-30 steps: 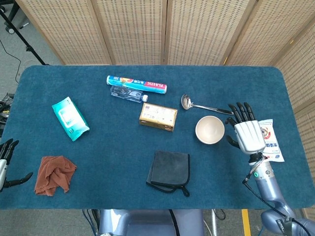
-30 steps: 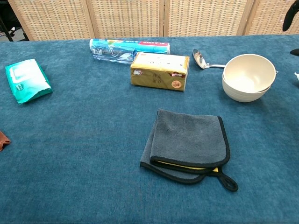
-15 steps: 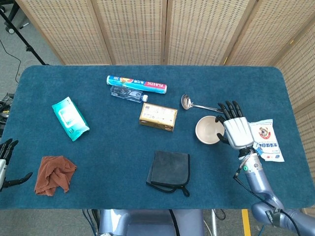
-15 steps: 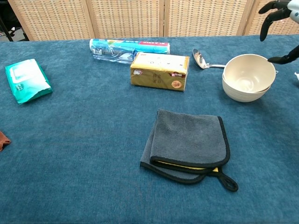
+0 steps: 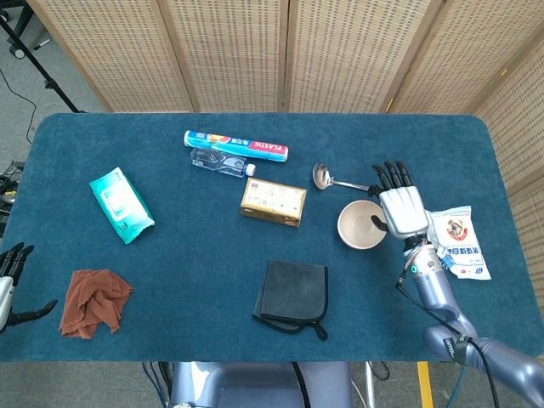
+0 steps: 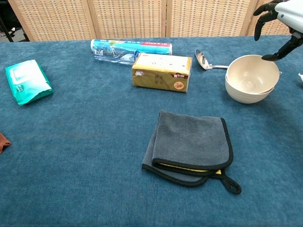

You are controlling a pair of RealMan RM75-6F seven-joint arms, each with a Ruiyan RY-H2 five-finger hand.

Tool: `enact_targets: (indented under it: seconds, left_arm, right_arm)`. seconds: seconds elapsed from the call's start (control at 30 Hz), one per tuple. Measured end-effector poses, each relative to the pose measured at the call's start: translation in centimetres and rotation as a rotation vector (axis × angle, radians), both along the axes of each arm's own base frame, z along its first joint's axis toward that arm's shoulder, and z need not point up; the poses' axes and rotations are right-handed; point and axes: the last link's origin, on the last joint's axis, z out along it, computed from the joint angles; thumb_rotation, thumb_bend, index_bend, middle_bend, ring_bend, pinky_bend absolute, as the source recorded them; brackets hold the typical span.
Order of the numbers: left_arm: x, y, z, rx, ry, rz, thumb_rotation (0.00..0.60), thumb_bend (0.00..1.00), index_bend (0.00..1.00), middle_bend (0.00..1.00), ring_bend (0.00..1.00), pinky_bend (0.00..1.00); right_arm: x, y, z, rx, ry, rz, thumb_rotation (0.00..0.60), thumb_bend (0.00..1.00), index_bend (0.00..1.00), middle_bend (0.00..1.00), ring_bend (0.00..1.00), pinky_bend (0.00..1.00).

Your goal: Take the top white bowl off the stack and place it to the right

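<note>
A stack of white bowls [image 5: 360, 224] [image 6: 251, 78] stands on the blue table at the right. The top bowl [image 6: 253, 72] sits slightly askew in the lower one. My right hand [image 5: 399, 206] [image 6: 279, 24] hovers over the stack's right rim, fingers spread, holding nothing; its thumb tip is just above the rim. My left hand [image 5: 8, 285] hangs off the table's left edge, fingers apart and empty, far from the bowls.
A metal ladle [image 5: 342, 179] lies just behind the bowls and a snack packet [image 5: 459, 241] just to their right. A tissue box [image 5: 273, 201], plastic wrap roll [image 5: 235, 146], bottle [image 5: 218, 161], grey cloth [image 5: 292, 293], green wipes pack [image 5: 121, 204] and brown rag [image 5: 94, 301] lie further left.
My right hand has moved left and slightly back, from beside the bowls to over the stack's right rim, staying spread. The bowls and left hand have not moved.
</note>
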Motion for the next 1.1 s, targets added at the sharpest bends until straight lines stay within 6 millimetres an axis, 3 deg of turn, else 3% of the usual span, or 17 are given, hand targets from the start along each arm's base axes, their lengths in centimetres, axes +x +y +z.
enact_targets:
  seconds: [0.37, 1.1]
  left_arm:
    - [-0.2, 0.0, -0.2, -0.006, 0.0, 0.004, 0.422, 0.17, 0.0, 0.0, 0.0, 0.0]
    - [-0.2, 0.0, -0.3, -0.011, -0.006, 0.005, 0.425, 0.17, 0.0, 0.0, 0.0, 0.0]
  right_arm:
    - [-0.4, -1.1, -0.5, 0.013, 0.025, -0.025, 0.6, 0.31, 0.43, 0.11, 0.0, 0.0]
    - [-0.3, -2.1, -1.8, 0.043, 0.062, -0.05, 0.6, 0.31, 0.43, 0.11, 0.0, 0.0]
